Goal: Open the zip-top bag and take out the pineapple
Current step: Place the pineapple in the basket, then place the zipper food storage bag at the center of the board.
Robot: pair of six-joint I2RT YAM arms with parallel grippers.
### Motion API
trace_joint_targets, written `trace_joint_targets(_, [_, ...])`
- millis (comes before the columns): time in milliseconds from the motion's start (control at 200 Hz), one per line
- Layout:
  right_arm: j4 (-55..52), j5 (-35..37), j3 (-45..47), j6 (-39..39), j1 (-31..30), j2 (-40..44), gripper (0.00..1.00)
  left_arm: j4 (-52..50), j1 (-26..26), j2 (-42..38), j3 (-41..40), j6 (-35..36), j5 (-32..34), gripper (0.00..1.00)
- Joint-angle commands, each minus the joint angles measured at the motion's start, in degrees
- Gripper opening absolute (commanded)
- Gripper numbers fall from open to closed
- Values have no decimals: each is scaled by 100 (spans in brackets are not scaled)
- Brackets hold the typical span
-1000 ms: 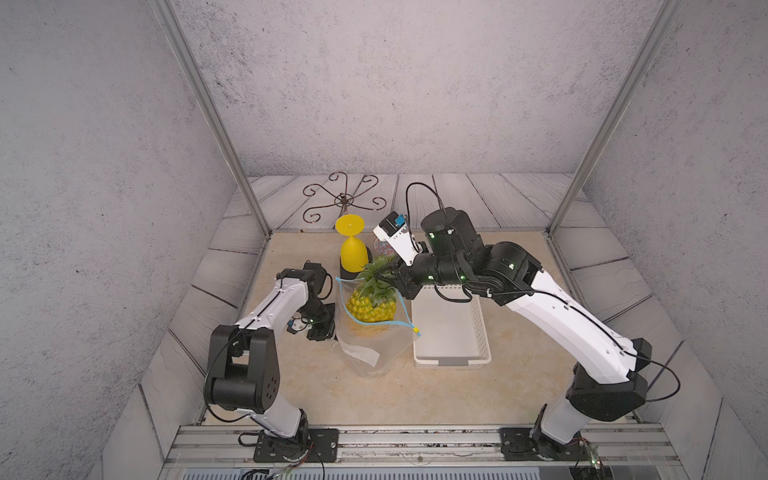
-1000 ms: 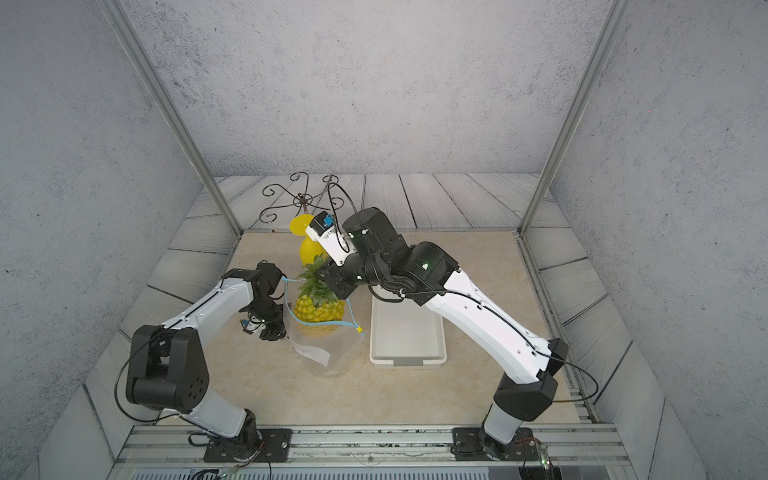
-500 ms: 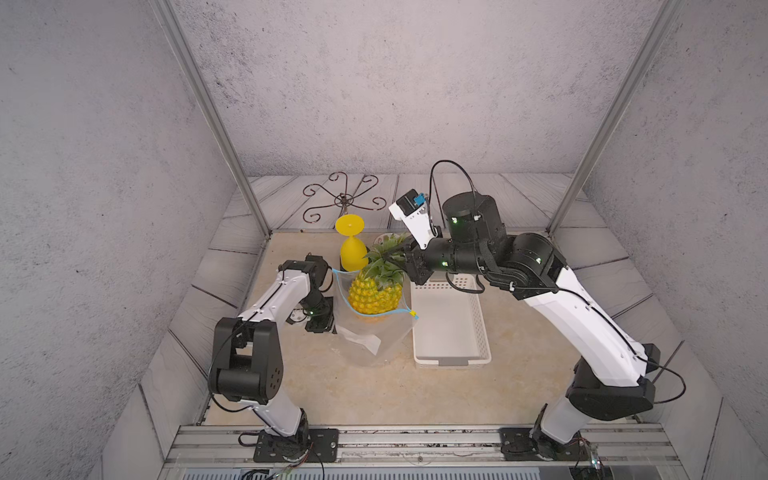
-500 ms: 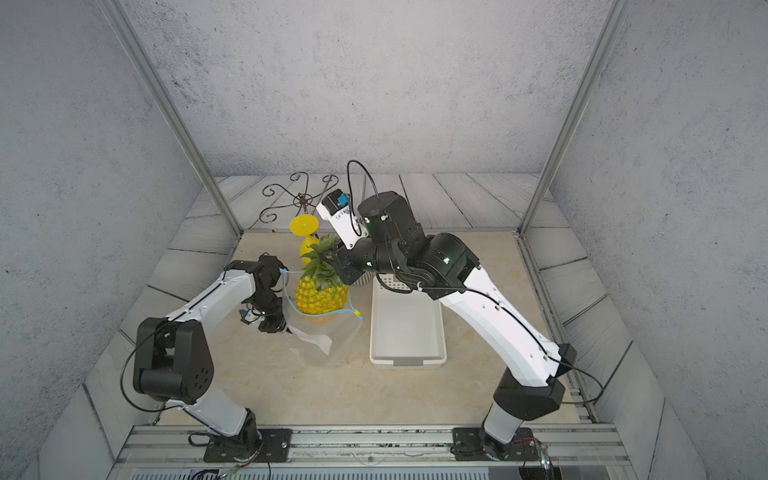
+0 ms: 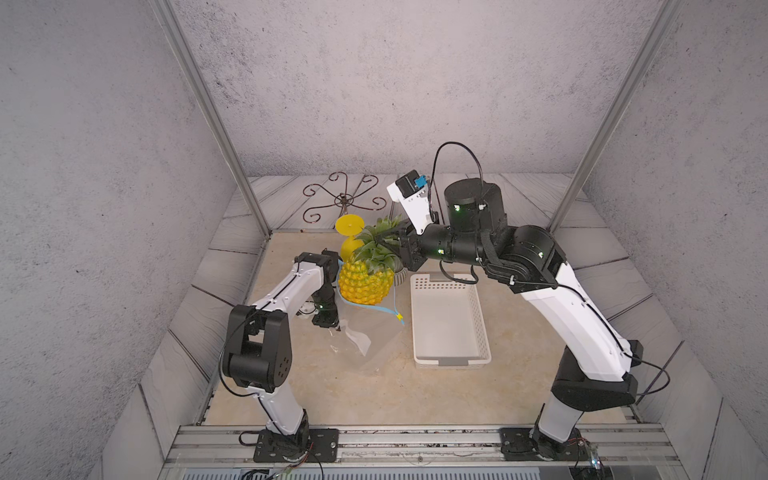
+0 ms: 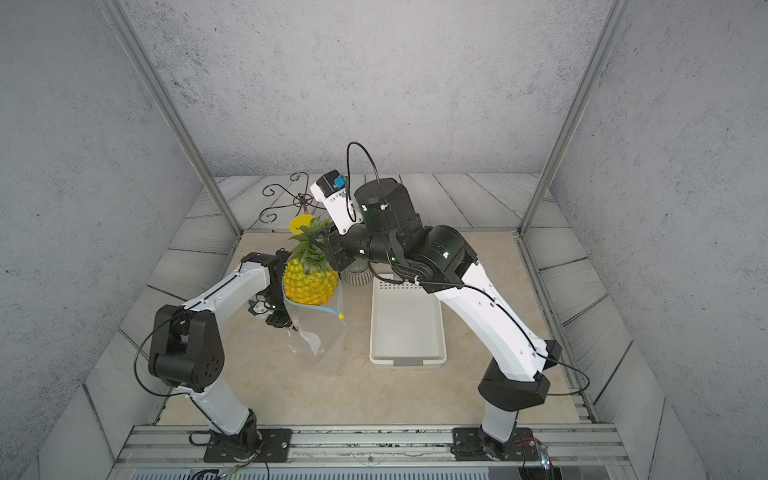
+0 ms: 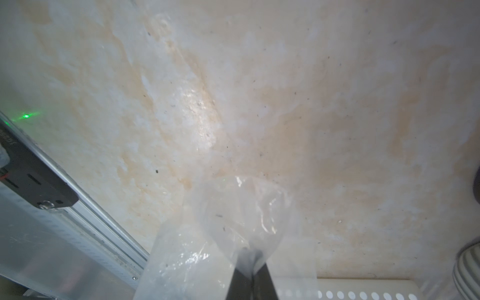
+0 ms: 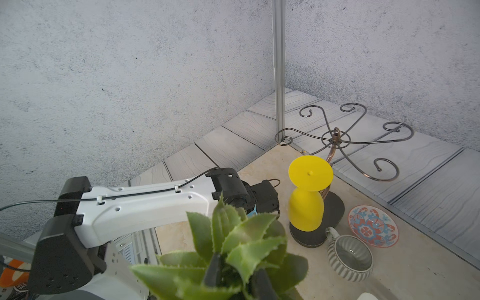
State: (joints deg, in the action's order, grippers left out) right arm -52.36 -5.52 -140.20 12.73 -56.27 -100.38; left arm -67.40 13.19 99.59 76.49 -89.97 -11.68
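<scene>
Right gripper [image 8: 237,276] clamps the bumpy yellow pineapple [image 5: 365,282] by its green crown while the left gripper [image 7: 251,272] pinches the clear crinkly zip-top bag [image 5: 365,334], likely anchoring it.

Soft white light throughout; crisp from above, hazier at my wrists.

In both top views light falls diffuse from overhead, leaving only faint shadows under my arms [image 5: 573,324] on the worktop [image 5: 332,395]. My left wrist view is pale and milky, with a bright sheen on the worktop; the zip-top bag [image 7: 233,220] in my left jaws blurs near the lens. In my right wrist view the nearest pineapple [image 8: 246,233] leaves are soft, the far wall [image 8: 130,78] sharp.
</scene>
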Motion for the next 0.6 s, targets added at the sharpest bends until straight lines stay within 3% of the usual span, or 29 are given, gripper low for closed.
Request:
trace_joint_targets(0, [604, 388, -174, -168, 47, 219, 0, -341, -66, -79, -21, 41, 472, 0])
trace_joint_targets(250, [728, 1073, 729, -258, 631, 914, 0, -465, -422, -572, -210, 219, 891, 0])
trace_joint_targets(425, [690, 850, 1199, 217, 1452, 1329, 0, -353, -783, -713, -452, 461, 735, 0])
trace_joint_targets(595, [759, 792, 1797, 414, 1628, 1578, 0, -263, -921, -688, -550, 521, 606, 0])
